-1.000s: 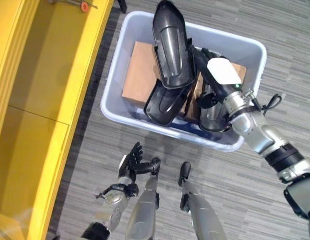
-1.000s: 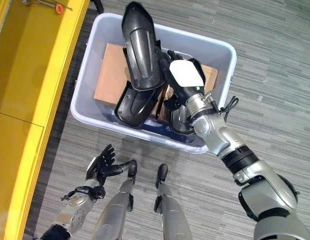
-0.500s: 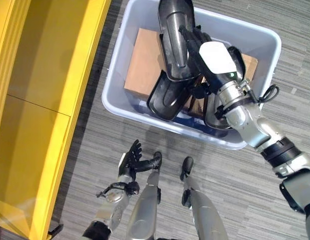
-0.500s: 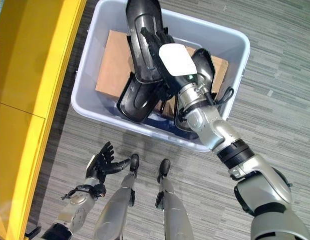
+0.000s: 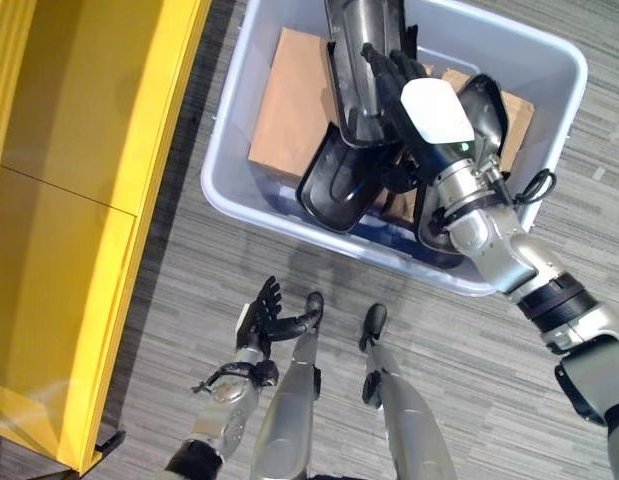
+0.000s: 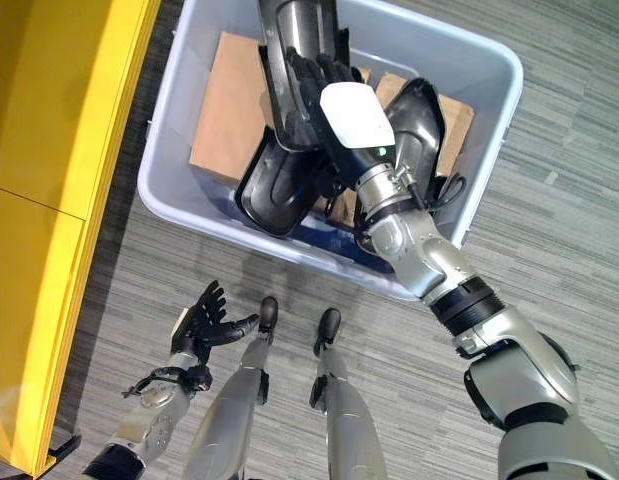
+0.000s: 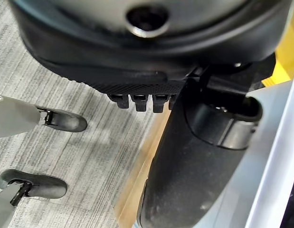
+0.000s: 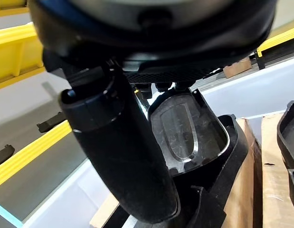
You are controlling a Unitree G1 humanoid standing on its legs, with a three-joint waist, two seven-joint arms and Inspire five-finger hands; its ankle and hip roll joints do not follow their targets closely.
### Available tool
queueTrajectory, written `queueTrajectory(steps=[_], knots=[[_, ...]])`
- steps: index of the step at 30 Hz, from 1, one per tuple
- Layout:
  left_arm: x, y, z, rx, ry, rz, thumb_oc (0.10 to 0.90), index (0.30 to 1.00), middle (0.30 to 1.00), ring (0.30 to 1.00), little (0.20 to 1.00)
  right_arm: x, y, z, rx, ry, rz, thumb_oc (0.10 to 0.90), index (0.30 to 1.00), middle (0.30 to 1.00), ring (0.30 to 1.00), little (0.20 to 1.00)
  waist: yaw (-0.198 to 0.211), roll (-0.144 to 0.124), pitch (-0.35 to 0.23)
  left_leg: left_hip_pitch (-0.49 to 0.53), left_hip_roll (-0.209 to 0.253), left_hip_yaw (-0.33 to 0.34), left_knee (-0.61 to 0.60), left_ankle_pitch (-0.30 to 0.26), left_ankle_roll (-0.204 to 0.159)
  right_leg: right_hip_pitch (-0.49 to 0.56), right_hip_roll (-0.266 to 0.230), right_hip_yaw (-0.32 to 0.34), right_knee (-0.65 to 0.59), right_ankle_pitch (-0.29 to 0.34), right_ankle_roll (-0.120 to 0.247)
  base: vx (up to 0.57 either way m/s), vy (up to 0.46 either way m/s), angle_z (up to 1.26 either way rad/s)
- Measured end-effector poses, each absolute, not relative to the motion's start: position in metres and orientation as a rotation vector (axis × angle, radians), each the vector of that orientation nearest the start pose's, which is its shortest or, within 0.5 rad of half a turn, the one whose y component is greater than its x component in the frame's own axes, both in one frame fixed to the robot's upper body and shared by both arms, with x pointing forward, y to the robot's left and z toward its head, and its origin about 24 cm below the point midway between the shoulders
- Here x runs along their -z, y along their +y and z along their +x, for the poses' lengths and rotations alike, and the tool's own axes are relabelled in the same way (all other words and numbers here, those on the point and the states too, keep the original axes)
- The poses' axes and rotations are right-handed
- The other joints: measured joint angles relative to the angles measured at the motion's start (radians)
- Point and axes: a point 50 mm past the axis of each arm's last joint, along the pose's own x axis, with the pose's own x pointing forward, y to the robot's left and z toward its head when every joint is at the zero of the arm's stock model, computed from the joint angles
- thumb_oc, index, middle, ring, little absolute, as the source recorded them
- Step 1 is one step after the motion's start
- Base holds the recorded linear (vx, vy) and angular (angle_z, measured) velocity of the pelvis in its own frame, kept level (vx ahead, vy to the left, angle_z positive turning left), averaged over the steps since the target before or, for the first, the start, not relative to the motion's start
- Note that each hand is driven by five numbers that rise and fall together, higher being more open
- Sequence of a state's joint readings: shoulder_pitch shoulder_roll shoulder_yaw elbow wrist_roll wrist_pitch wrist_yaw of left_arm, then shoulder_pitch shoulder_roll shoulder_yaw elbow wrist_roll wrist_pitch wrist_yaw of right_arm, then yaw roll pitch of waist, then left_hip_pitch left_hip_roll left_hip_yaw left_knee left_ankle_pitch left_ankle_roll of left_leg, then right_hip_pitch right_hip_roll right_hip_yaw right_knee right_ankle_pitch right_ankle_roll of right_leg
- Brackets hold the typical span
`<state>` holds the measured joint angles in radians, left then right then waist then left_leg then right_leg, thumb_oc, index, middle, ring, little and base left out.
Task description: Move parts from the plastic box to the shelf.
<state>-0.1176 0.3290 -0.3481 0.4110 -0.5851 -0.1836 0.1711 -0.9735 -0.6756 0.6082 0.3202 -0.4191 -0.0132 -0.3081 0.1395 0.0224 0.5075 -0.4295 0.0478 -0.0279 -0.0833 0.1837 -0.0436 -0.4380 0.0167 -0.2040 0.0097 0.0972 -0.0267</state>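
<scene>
The pale blue plastic box (image 5: 279,232) stands on the floor and holds black shell-shaped parts and cardboard. One long black part (image 5: 347,90) leans upright in it, above another black part (image 5: 334,185) lying low. My right hand (image 5: 434,110) reaches into the box, its fingers (image 5: 384,65) spread and laid on the upright part. The right wrist view shows that part (image 8: 180,126) just past the straight thumb (image 8: 118,152). A third black part (image 5: 486,100) sits behind the right wrist. My left hand (image 5: 257,318) hangs open low over the floor, holding nothing.
The yellow shelf (image 5: 79,200) runs along the left side, its near corner at the lower left. Brown cardboard boxes (image 5: 289,110) fill the box's left and right parts. Grey striped floor lies between the box and the shelf.
My right hand has moved from beside the upright black part onto it, with the fingers now spread over its face. The view has shifted. The left hand has stayed put.
</scene>
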Motion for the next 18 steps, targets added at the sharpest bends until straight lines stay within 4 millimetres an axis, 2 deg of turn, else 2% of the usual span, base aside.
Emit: queueTrajectory(steps=[12,14,15,18], knots=[[0.009,0.171,0.262,-0.029,0.198,-0.158,0.900,1.000,1.000,1.000,1.000,-0.277,-0.125,0.362,0.095,-0.872,-1.292,0.900,1.000,1.000,1.000,1.000,0.000,-0.001,0.003,-0.071,-0.004,-0.002,0.000,0.017,0.002,-0.118,-0.014,-0.001,0.101,-0.036,0.000,0.01,0.000,0.01],[0.008,0.170,0.263,-0.026,0.188,-0.160,0.900,1.000,1.000,1.000,1.000,-0.287,-0.124,0.362,0.114,-0.897,-1.299,0.900,1.000,1.000,1.000,1.000,0.000,0.000,0.003,-0.098,-0.011,-0.003,0.000,0.025,0.002,-0.172,-0.027,-0.001,0.162,-0.063,-0.001,0.05,0.010,0.08],[0.005,0.169,0.264,-0.022,0.176,-0.162,0.900,1.000,1.000,1.000,1.000,-0.300,-0.122,0.360,0.148,-0.936,-1.317,0.900,1.000,1.000,1.000,1.000,0.000,0.000,0.003,-0.134,-0.019,-0.004,0.000,0.033,0.006,-0.236,-0.042,-0.001,0.227,-0.087,-0.002,0.02,0.007,0.11],[0.004,0.169,0.265,-0.020,0.171,-0.163,0.900,1.000,1.000,1.000,1.000,-0.312,-0.118,0.362,0.177,-0.966,-1.337,0.900,1.000,1.000,1.000,1.000,0.000,-0.001,0.004,-0.191,-0.035,-0.004,0.019,0.038,0.008,-0.320,-0.067,0.000,0.306,-0.119,-0.004,0.03,0.000,0.12]])
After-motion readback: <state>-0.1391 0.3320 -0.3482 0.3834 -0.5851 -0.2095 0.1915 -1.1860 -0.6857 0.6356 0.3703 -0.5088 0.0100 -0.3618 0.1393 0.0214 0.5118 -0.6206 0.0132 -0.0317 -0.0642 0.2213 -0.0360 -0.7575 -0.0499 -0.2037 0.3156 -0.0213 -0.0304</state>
